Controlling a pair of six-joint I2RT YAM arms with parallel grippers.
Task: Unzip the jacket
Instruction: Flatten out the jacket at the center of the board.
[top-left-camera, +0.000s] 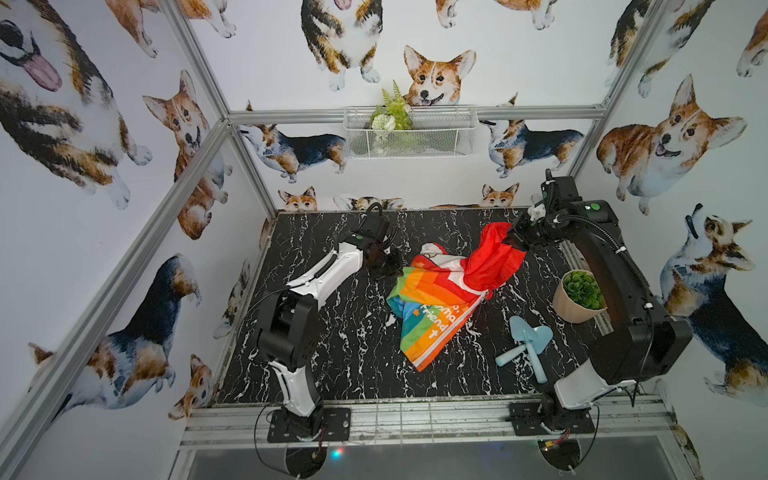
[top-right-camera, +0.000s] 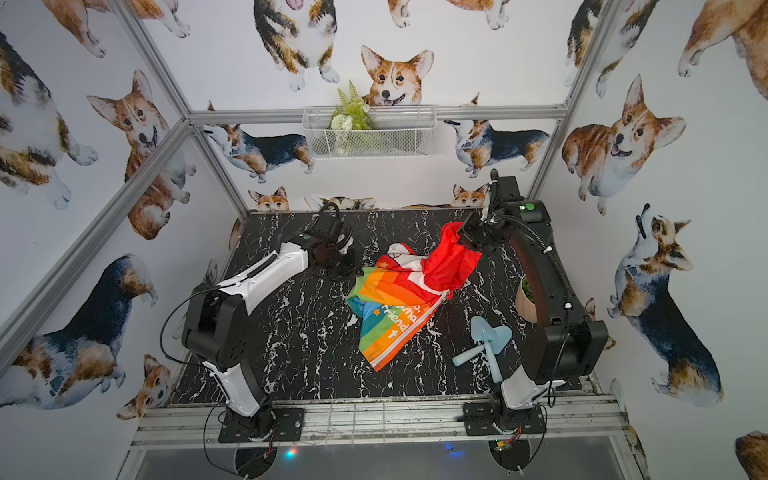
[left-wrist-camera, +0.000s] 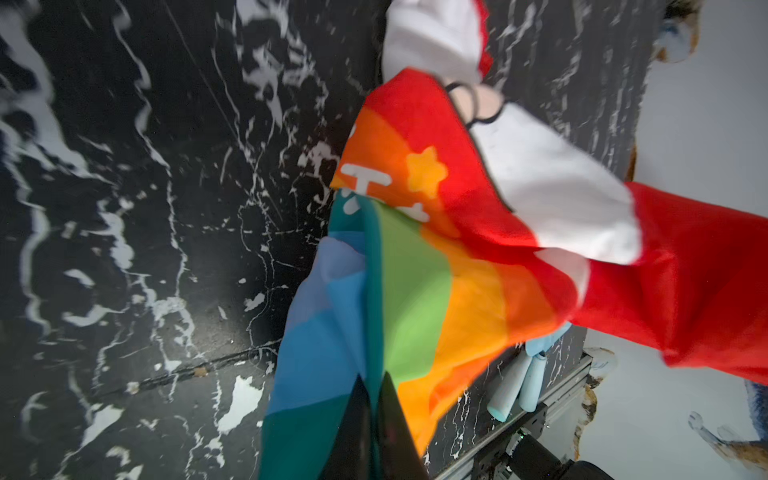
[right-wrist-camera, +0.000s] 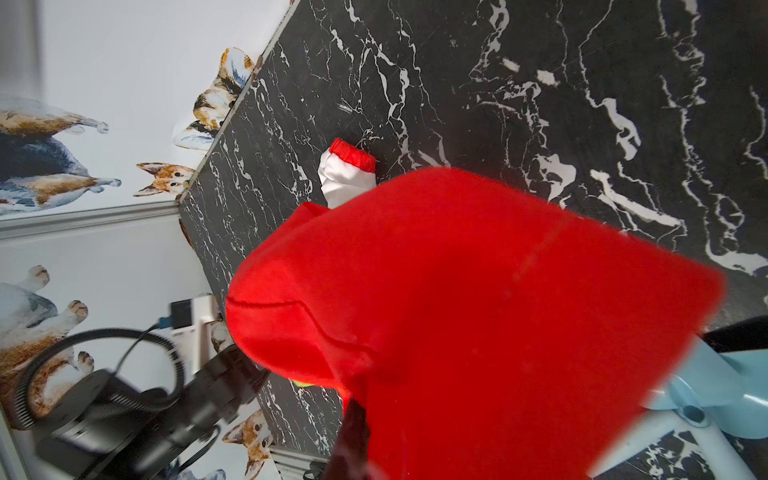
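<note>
Jacket (top-left-camera: 432, 305) pinched by left hand (top-left-camera: 395, 271), right hand (top-left-camera: 513, 242) (hood (top-left-camera: 494, 262))

Lighting was bright, even, diffuse; shadows were faint and soft. Both top views bowed toward edges, wide-angle. Wrist views were blurred: jacket (right-wrist-camera: 478, 311) smeared close to lens. Dull sheen lay on tabletop (left-wrist-camera: 199, 328).
</note>
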